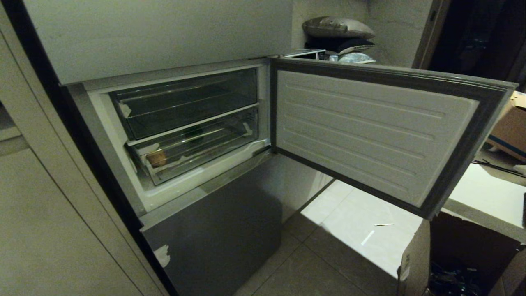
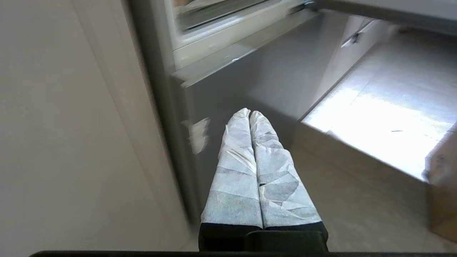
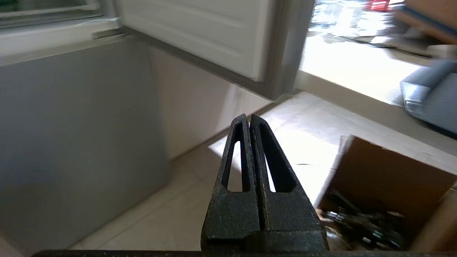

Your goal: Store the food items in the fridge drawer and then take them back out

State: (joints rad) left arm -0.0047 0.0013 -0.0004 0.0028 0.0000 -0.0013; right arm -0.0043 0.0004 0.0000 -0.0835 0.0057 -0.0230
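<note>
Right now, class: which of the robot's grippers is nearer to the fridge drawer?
Left, by a small margin. The left gripper points at the fridge front just below the fridge drawer; the right gripper points further aside, under the open door.

white-wrapped left end effector, black slotted right end effector

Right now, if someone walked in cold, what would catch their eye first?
The open fridge door swung wide to the right, baring two clear drawers stacked inside. In the lower fridge drawer a tan-orange lump sits at the left end, with something dark green behind it. Both claws hang low in front of the fridge, shut and empty: left claw, right claw.
</note>
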